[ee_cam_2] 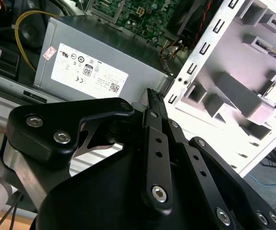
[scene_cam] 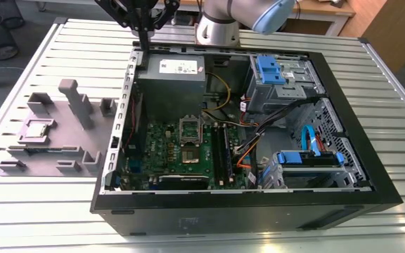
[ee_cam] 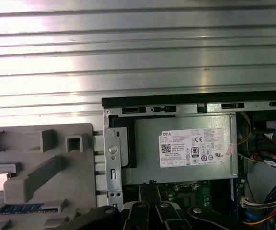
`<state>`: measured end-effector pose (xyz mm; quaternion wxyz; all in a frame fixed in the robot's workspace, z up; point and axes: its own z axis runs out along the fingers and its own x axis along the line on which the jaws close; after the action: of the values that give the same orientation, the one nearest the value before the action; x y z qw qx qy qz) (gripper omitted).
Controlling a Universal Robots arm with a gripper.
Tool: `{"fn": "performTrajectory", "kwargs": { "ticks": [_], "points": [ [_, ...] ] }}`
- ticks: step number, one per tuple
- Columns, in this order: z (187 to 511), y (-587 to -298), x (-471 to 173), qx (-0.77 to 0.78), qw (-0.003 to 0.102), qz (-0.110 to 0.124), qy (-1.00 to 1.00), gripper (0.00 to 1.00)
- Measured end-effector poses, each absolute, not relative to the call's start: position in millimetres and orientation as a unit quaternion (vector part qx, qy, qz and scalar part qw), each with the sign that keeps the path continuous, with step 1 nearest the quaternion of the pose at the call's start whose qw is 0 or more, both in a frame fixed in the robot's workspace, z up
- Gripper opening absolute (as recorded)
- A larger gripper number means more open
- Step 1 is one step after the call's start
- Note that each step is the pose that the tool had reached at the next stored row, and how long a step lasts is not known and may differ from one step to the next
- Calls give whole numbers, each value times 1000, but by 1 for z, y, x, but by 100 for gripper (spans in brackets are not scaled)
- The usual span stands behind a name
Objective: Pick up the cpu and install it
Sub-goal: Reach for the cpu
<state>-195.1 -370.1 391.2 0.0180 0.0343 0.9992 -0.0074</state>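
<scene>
Two slim black fingers [ee_cam_2: 156,143] of my gripper [scene_cam: 144,48] are pressed flat together with nothing between them. Their matte, bolted links show in both wrist views. I hang over the edge of the open black computer case [scene_cam: 223,211], just by the boxy grey sheet-metal power supply [scene_cam: 169,79] with its white label. The cpu [scene_cam: 39,128], a small flat square with a silvery metal top, lies well apart from me. It is seated in a recess of the lilac-grey plastic holder [scene_cam: 76,105], a blocky piece of posts and slots. The holder stands outside the case on the exterior view's left, on the ribbed aluminium table [scene_cam: 48,47]. Inside the case, the green motherboard [scene_cam: 164,145] carries the dark square socket frame [scene_cam: 190,126].
</scene>
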Motion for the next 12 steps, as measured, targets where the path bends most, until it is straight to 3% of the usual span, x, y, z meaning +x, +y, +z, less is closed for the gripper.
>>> {"fn": "performTrajectory", "kwargs": {
  "ticks": [12],
  "points": [
    [390,-370,-213,34,18,-7,999,11]
  ]
}}
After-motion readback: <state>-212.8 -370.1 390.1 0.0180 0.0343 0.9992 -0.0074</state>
